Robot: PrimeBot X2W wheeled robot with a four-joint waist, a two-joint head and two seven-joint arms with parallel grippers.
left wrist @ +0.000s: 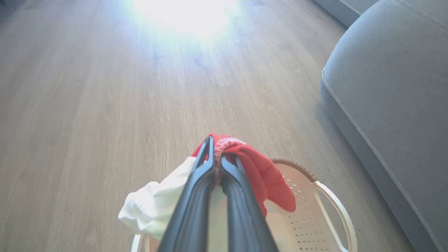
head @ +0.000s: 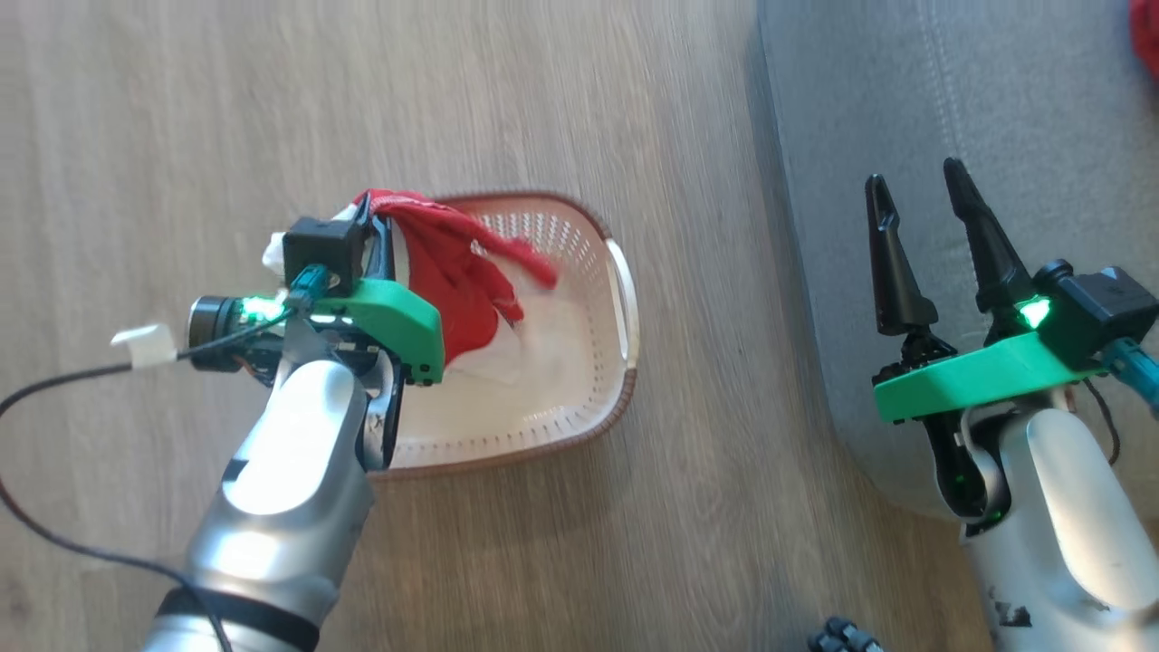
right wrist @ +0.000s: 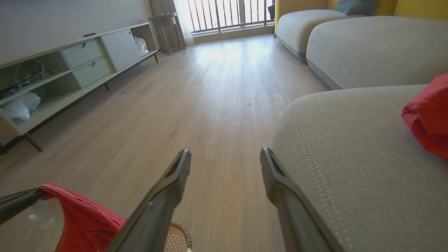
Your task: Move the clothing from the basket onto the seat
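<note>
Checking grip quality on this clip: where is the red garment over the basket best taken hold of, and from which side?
At its gathered top band, from above. The red garment is limp and hangs down into the basket, so a pinch on that bunched edge should lift the rest clear of the walls. The left gripper has its jaws shut on that band.
</note>
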